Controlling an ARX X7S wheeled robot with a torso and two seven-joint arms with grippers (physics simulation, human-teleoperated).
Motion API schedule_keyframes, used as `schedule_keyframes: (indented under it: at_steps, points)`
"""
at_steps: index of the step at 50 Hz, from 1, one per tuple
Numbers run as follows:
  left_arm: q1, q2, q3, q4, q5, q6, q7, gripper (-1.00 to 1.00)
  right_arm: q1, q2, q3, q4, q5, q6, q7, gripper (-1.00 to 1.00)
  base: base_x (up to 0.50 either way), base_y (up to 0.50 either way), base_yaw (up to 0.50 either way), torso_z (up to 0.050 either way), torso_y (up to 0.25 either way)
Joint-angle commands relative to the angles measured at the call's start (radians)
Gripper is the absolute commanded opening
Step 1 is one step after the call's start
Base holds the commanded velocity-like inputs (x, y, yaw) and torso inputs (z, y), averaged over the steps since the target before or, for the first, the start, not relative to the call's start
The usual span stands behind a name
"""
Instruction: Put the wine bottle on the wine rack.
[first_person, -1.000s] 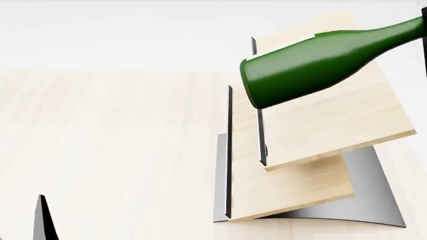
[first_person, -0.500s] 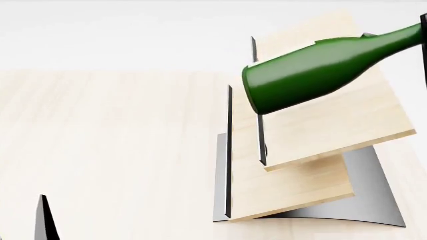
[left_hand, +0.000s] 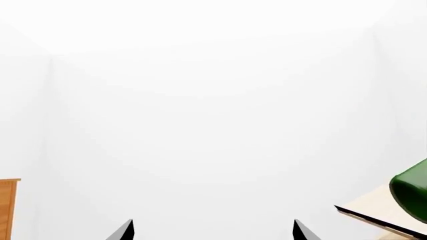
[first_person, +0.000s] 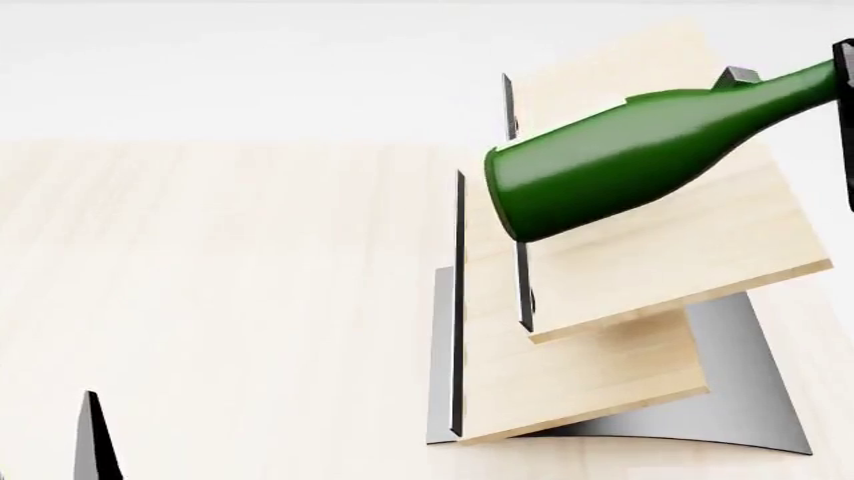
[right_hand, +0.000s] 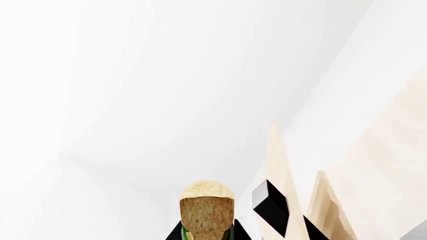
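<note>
A pale wood table (first_person: 214, 300) carries the wine rack (first_person: 601, 340) — it stands on its curved grey base at about four o'clock.

Pale wood-grain surface (first_person: 200, 300), stretching back to a far edge against plain white walls (left_hand: 200, 100). Sliver of an orange-brown wooden cabinet (left_hand: 7, 210), partly cut off.
</note>
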Motion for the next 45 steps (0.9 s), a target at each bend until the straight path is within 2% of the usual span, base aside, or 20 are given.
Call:
schedule_keyframes:
  at_steps: [1,45]
  points:
    - [-0.002,-0.001,0.003,-0.004,0.0,0.001,-0.002,1.0,0.005,0.001,0.024,-0.006,-0.02,-0.006,-0.025,-1.0,0.0,0.0,0.0,0.0,0.0]
    - [-0.007,-0.006,0.012,-0.008,-0.002,0.0,-0.009,1.0,-0.042,-0.012,0.016,0.011,-0.051,-0.022,-0.059,-1.0,0.0,0.0,0.0,0.0,0.0]
